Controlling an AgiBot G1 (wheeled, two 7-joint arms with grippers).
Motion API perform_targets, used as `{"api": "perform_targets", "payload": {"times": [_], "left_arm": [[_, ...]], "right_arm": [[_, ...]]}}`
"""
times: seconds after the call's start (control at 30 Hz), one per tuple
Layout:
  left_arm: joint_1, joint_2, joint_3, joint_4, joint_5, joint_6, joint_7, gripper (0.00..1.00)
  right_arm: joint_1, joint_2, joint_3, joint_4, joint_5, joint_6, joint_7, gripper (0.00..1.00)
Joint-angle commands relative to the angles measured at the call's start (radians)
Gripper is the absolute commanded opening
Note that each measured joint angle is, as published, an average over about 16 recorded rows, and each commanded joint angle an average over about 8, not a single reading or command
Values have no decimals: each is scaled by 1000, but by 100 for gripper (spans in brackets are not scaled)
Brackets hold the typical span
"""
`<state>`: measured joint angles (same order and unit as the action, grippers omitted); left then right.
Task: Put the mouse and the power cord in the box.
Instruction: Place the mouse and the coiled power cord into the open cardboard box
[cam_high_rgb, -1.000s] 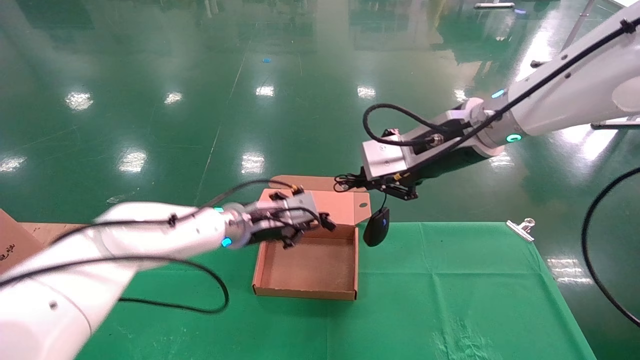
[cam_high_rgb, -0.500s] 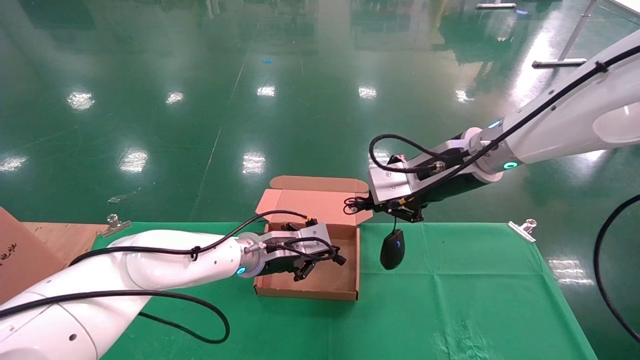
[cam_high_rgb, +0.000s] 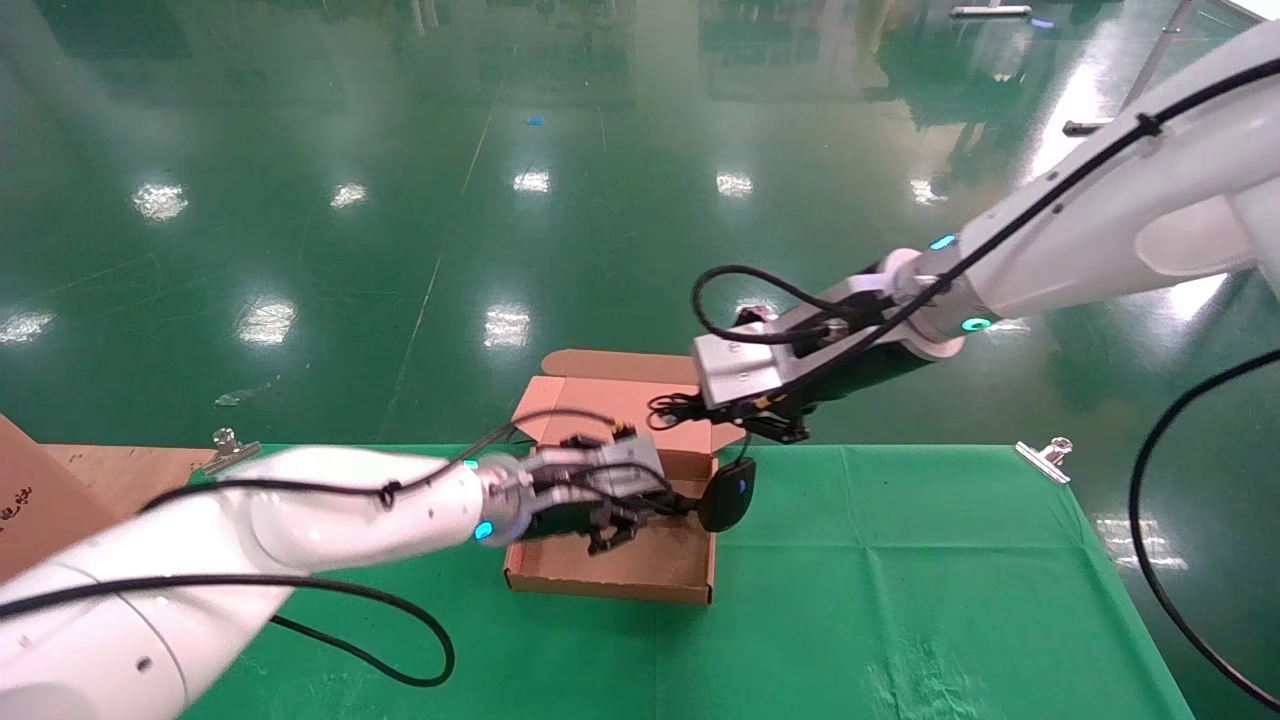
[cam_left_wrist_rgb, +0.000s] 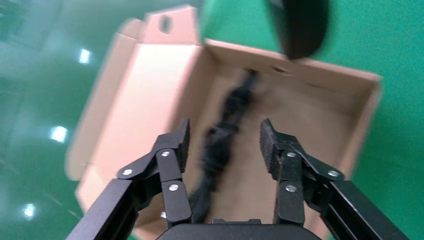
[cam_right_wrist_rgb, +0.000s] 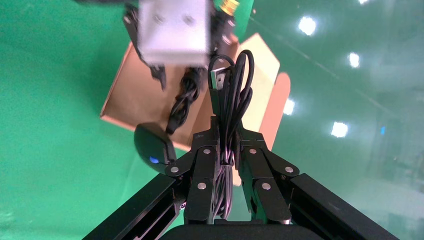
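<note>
The brown box (cam_high_rgb: 610, 585) lies open on the green cloth, its lid (cam_high_rgb: 640, 395) tipped back. The power cord (cam_left_wrist_rgb: 227, 130) lies inside it, a dark bundle also in the right wrist view (cam_right_wrist_rgb: 182, 100). My left gripper (cam_high_rgb: 625, 520) is open just above the cord (cam_left_wrist_rgb: 224, 137), holding nothing. My right gripper (cam_high_rgb: 765, 425) is shut on the mouse's bundled thin cable (cam_right_wrist_rgb: 227, 95). The black mouse (cam_high_rgb: 727, 495) hangs below it at the box's right wall (cam_right_wrist_rgb: 154, 147), and also shows in the left wrist view (cam_left_wrist_rgb: 300, 25).
Metal clips (cam_high_rgb: 1040, 455) (cam_high_rgb: 228, 445) pin the green cloth (cam_high_rgb: 900, 580) at the table's far edge. A brown cardboard piece (cam_high_rgb: 30, 500) sits far left. My left arm's black cable (cam_high_rgb: 400, 640) loops over the near cloth.
My right arm came down, then swung left, bringing the hanging mouse from over the cloth to the box's right wall. My left gripper dropped lower over the box and is still moving, open.
</note>
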<state>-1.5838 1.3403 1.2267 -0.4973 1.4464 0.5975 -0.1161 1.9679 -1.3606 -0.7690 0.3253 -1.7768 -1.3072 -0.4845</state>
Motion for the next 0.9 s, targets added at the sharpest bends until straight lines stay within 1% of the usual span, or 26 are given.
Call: {"api": "perform_targets", "payload": {"times": [0.03,0.13,0.2,0.37,0.5,0.6,0.77,0.9], "left_arm": [[-10,0,3,8,-21,0,6,100],[-24,-47,-24,25,-69,43,55,100],[-27,-96,-48,26,-105,78,90,100],[-11,-246,-113,5,-201,156,155,100],[21,-356,-154,-17,-264,199,187,100],[53,-417,-174,-35,-298,223,209,100],[132,-479,-188,-108,-345,268,232,100],[225,-505,-182,-229,-372,286,235,100]], "right_arm": [[-2,-4,-4,23,7,-4,10,0],[-24,-9,-39,102,27,14,56,0],[-42,-12,-74,163,39,37,94,0],[-94,-16,-191,306,65,132,202,0],[-129,-18,-291,395,97,235,282,0],[-150,-19,-358,448,125,336,324,0],[-190,-20,-456,510,164,521,367,0],[-219,-19,-531,519,184,620,391,0]]}}
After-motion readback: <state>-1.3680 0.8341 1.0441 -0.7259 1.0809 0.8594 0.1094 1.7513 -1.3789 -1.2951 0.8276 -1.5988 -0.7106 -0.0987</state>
